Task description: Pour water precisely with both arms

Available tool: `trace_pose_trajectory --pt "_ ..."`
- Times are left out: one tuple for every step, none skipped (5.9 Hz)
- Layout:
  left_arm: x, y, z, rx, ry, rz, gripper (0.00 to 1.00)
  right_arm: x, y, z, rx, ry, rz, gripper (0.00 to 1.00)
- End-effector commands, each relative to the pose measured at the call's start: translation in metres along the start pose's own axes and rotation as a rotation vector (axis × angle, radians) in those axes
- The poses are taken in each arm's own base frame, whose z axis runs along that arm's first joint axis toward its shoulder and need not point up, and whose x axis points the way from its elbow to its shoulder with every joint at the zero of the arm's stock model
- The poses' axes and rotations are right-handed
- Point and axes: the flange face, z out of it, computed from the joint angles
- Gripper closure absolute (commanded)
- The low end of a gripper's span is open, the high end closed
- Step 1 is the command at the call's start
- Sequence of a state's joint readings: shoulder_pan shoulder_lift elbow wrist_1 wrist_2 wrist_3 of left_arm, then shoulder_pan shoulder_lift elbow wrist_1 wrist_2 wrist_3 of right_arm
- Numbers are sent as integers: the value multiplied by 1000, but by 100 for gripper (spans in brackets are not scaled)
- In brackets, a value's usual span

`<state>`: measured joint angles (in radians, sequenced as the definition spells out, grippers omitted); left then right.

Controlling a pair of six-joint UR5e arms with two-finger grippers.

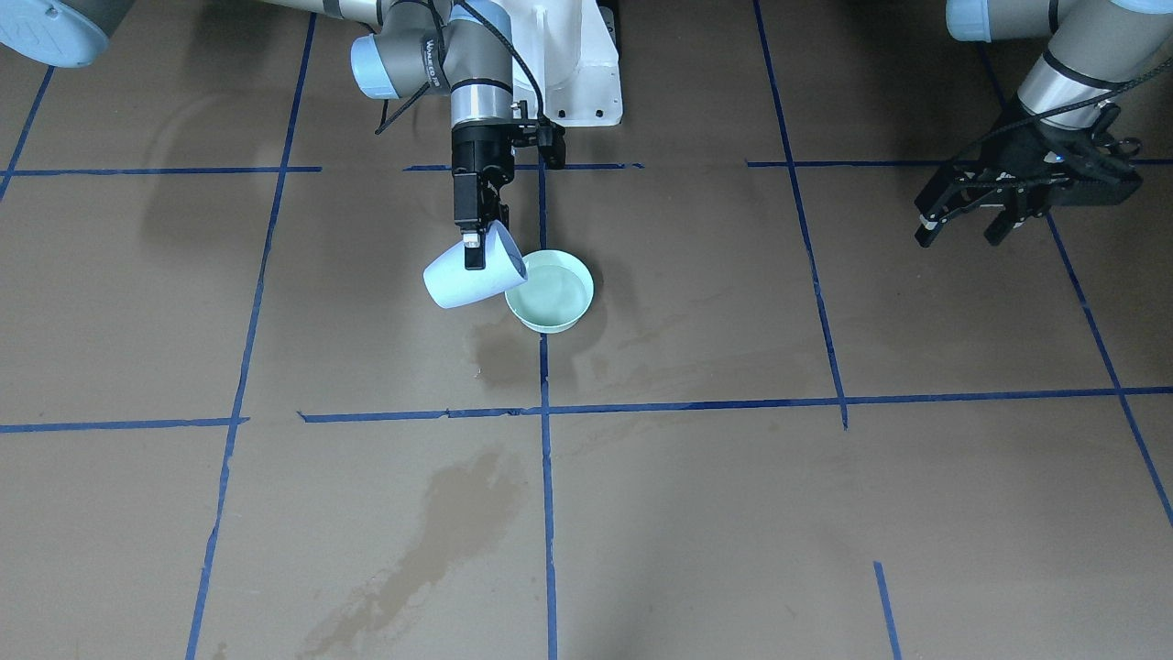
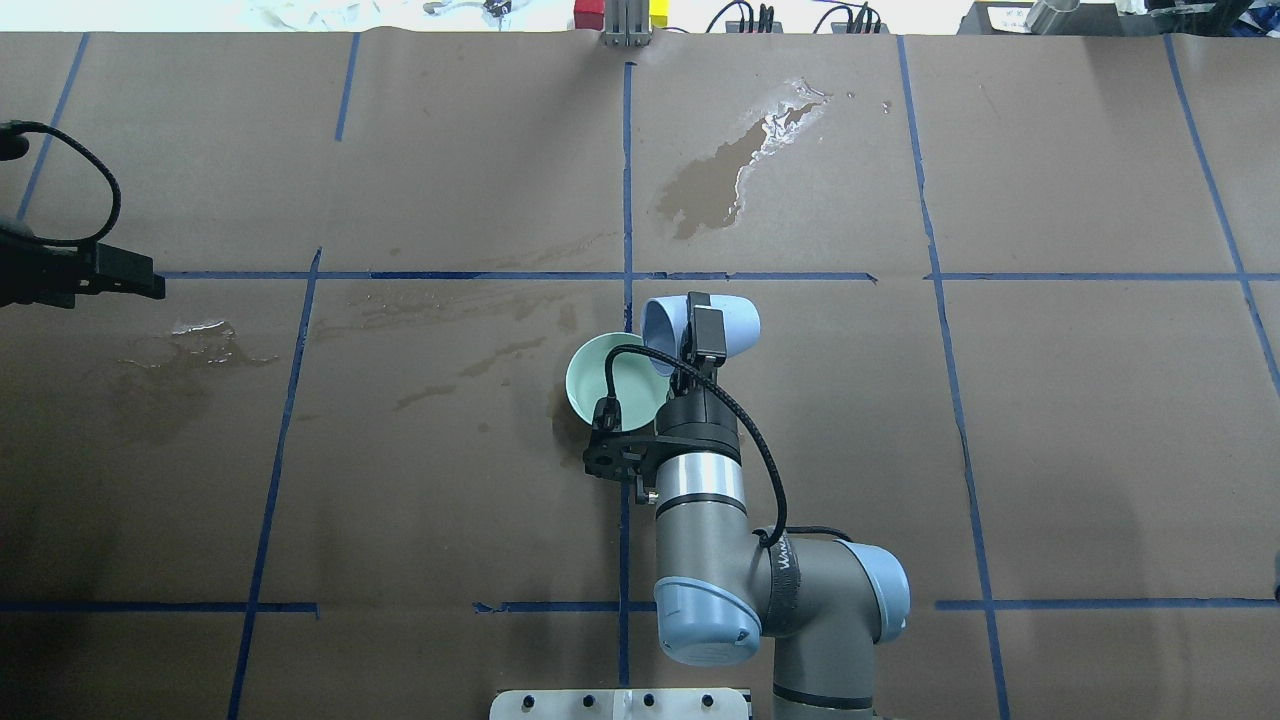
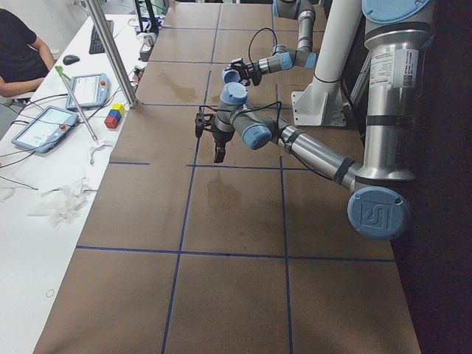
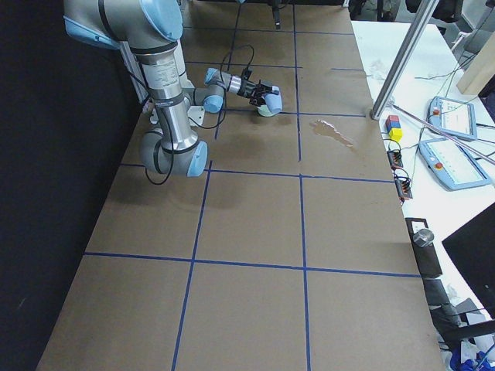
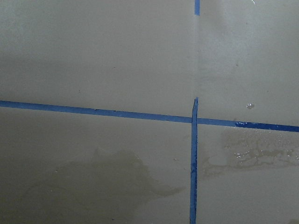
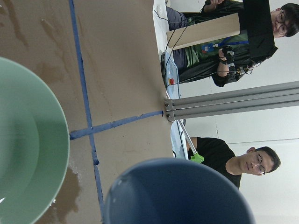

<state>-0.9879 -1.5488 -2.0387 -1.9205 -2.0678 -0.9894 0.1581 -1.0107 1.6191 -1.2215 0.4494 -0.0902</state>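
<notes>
My right gripper (image 1: 475, 247) is closed around the body of a pale blue cup (image 1: 458, 280), which is tipped on its side. The cup's mouth (image 2: 662, 325) hangs over the edge of a mint green bowl (image 1: 575, 307) that stands on the brown paper. A faint sheen inside the bowl could be water (image 1: 553, 286); I see no stream from the cup. The right wrist view shows the bowl (image 6: 28, 140) and the cup's rim (image 6: 177, 196) close together. My left gripper (image 1: 960, 234) hangs open and empty far off to the side, above the table.
Wet patches mark the paper (image 2: 735, 170), (image 2: 190, 345), (image 1: 449, 522). Blue tape lines (image 1: 545, 412) grid the table. Beyond the far edge stand a metal post (image 4: 402, 54), coloured blocks (image 4: 394, 127) and tablets (image 4: 456, 116), with people seated there (image 3: 18, 59).
</notes>
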Motion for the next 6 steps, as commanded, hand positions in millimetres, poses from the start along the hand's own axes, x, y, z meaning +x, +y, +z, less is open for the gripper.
trace_pose_trajectory --pt "0 0 0 0 0 0 0 0 -8 0 -20 0 -150 87" --pt "0 0 0 0 0 -1 0 1 -10 -1 -25 5 -225 87" --pt "0 0 0 0 0 -1 0 0 -11 0 -32 5 -293 87" --pt "0 0 0 -1 1 -1 0 -1 -10 0 -42 2 -340 87" --pt "0 0 0 -1 1 -1 0 -1 -11 0 -45 0 -397 87" --pt "0 0 0 -1 1 -3 0 1 -14 -1 -44 1 -444 87"
